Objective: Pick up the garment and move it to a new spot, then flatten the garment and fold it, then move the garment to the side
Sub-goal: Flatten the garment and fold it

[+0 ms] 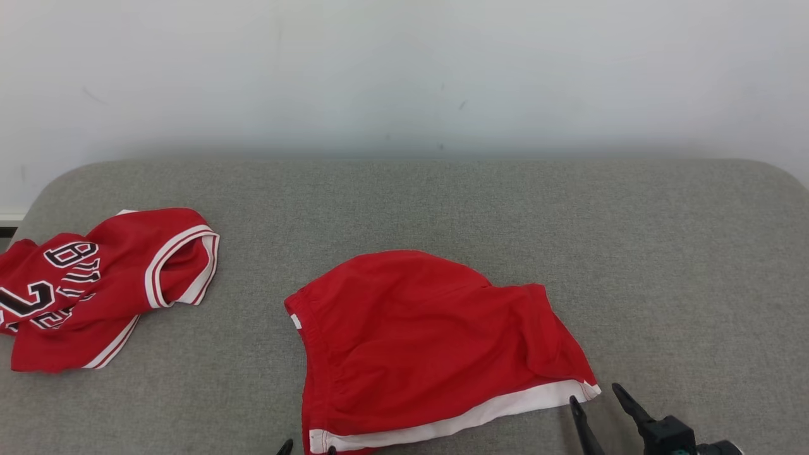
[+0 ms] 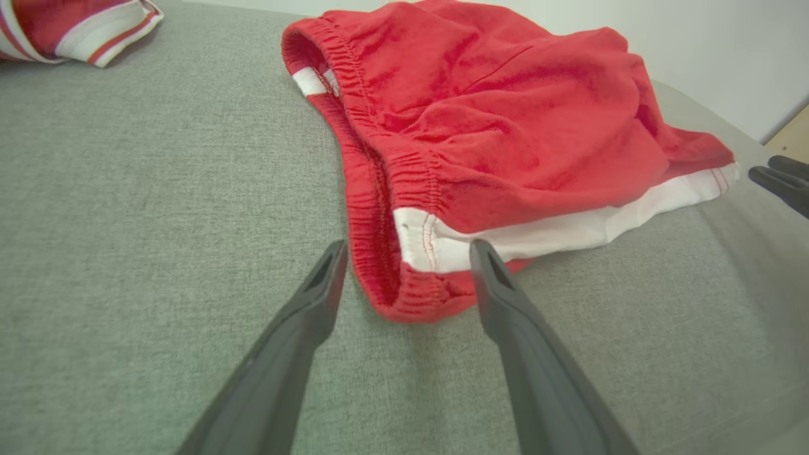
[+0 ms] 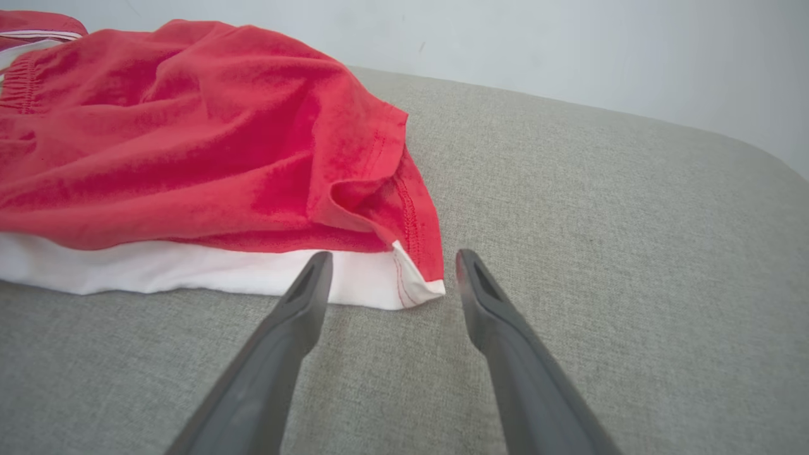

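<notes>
The garment, red shorts (image 1: 423, 341) with a white side stripe and an elastic waistband, lies rumpled on the grey cushion (image 1: 442, 202) at centre front. My left gripper (image 2: 407, 246) is open, its fingertips either side of the near waistband corner (image 2: 417, 297); in the head view its tips (image 1: 308, 448) just peek in at the bottom edge. My right gripper (image 3: 393, 254) is open too, its fingers pointing at the shorts' white corner at the leg opening. Its fingertips stand either side of that corner in the head view (image 1: 594, 393).
A second red garment, a jersey (image 1: 88, 284) with white trim and black lettering, lies crumpled at the cushion's left end. A pale wall (image 1: 404, 69) runs behind. Bare grey cushion stretches to the right and behind the shorts.
</notes>
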`<state>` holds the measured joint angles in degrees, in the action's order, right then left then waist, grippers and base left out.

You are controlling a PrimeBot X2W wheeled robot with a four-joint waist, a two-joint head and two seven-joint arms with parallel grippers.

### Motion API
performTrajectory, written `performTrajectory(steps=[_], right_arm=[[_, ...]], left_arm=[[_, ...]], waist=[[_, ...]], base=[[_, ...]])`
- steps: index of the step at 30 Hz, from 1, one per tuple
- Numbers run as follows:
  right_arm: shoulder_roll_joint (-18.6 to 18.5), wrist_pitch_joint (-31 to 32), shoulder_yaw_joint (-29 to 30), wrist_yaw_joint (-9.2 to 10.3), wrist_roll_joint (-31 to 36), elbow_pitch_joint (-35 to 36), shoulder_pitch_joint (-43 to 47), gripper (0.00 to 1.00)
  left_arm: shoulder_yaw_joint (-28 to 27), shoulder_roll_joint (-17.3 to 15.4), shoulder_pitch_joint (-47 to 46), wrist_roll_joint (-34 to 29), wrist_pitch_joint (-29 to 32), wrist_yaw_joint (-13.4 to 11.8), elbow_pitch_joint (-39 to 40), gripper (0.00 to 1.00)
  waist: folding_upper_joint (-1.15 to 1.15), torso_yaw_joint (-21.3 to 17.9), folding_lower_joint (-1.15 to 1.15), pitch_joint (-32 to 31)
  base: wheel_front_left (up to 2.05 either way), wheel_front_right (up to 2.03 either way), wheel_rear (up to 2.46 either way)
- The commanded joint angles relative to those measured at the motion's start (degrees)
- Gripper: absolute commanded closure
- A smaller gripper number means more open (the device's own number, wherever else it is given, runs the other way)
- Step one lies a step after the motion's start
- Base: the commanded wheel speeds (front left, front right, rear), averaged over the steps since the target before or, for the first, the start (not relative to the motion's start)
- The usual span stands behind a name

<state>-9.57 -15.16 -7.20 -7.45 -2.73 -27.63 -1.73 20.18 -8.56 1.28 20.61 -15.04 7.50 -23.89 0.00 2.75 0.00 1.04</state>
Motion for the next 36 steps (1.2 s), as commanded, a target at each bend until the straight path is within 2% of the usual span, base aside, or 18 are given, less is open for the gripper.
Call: performTrajectory(steps=[1,12,13,14,15,22,32,36], right_arm=[[-0.65,-0.1,-0.21,-0.09,0.41,-0.4,-0.89,0.0],[-3.32,-0.1,-3.86,-0.09,0.36,-7.47,-6.97,0.0],[-3.28,-0.1,-4.34,-0.09,0.14,-8.19,-7.52,0.56],[-3.37,-0.09,-4.9,-0.09,0.07,-8.86,-8.11,0.8],[-3.37,-0.09,-5.69,-0.09,-0.16,-9.73,-8.59,1.0],[-3.9,-0.1,-9.3,-0.09,-3.59,-9.94,-9.15,1.0],[-7.52,-0.1,-14.56,-0.09,-14.67,-2.29,-2.42,1.0],[-10.21,-0.06,-16.37,-0.09,-18.62,1.45,-2.66,1.0]], left_arm=[[0.16,-0.15,-1.15,-0.12,-0.08,-0.06,-0.09,0.0],[3.87,-0.88,-6.59,2.77,-0.08,-0.06,-5.25,0.0],[3.99,-0.83,-6.94,3.33,-0.08,-0.07,-5.56,0.24],[4.13,-0.86,-7.34,3.74,-0.08,-0.07,-5.87,0.55],[4.5,-0.93,-7.71,4.04,-0.08,-0.06,-5.8,1.0],[3.95,-1.9,-5.18,5.45,-0.08,-0.06,-1.9,1.0],[6.02,-4.91,-0.97,8.17,-0.08,-0.06,4.1,1.0],[6.03,-7.82,-2.2,8.82,-0.08,-0.06,6.91,1.0]], waist=[[0.0,0.1,0.0,0.2],[0.0,0.27,0.0,2.35],[0.0,0.29,0.0,2.47],[0.0,0.3,0.0,2.56],[0.0,0.32,0.0,2.62],[0.0,0.44,0.0,2.07],[0.0,0.95,0.0,1.21],[0.0,0.12,0.0,1.29]], base=[[0.0,0.0,0.0],[0.0,0.0,0.0],[0.0,0.0,0.0],[0.0,0.0,0.0],[0.0,0.0,0.0],[0.0,0.0,0.0],[0.0,0.0,0.0],[0.0,0.0,0.0]])
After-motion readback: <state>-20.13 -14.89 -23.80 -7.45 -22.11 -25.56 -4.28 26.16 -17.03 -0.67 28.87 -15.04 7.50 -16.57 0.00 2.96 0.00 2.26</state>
